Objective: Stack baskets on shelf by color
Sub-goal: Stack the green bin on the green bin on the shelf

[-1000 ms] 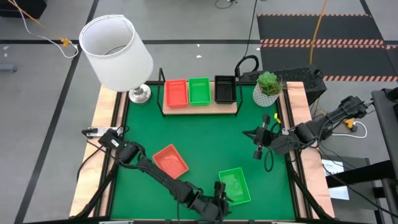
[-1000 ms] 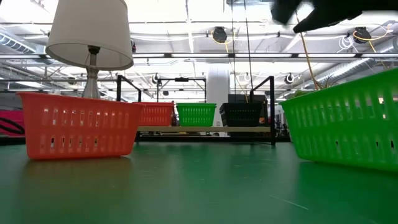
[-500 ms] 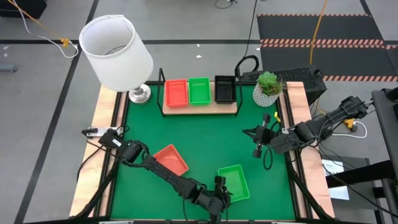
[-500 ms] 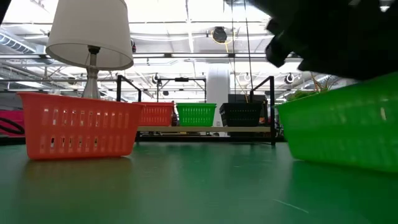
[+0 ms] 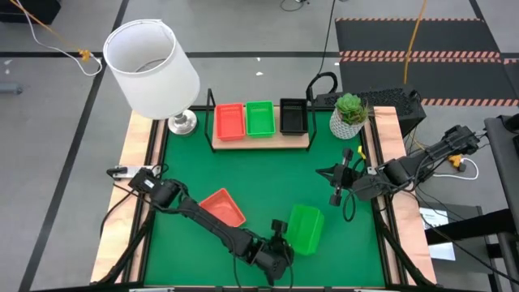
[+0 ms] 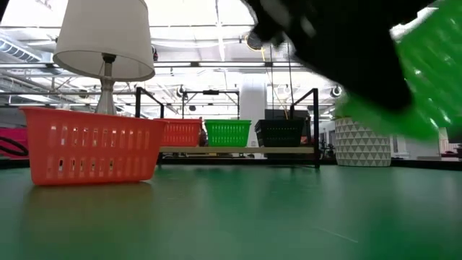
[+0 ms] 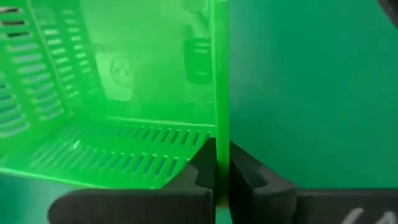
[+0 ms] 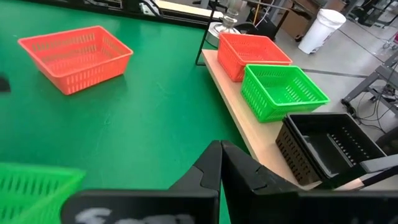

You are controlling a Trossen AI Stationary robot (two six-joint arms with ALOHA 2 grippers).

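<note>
A green basket (image 5: 306,229) hangs tilted above the mat near the table's near edge, and my left gripper (image 5: 280,240) is shut on it. The low view shows the same green basket (image 6: 433,58) raised at upper right. An orange basket (image 5: 223,208) rests by its bottom on the green mat. On the shelf (image 5: 261,139) at the far side stand an orange basket (image 5: 230,121), a green basket (image 5: 259,118) and a black basket (image 5: 293,116). My right gripper (image 5: 335,200) is shut on nothing and waits at the right, above the mat. My left gripper pinches one side wall (image 7: 218,134) of the green basket, with one finger (image 7: 200,169) inside the basket and the other finger (image 7: 244,171) outside. It comes at the basket from the table's left and near side. The basket is lifted clear of the mat and tipped.
A white-shaded lamp (image 5: 152,66) stands at the far left corner and a potted plant (image 5: 349,113) at the far right, beside the shelf. Bare green mat (image 5: 276,174) lies between the shelf and the loose baskets.
My left gripper has shut on the green basket's wall and moved a little toward the far edge. The green basket, which lay flat on the mat, is now lifted clear and tipped.
</note>
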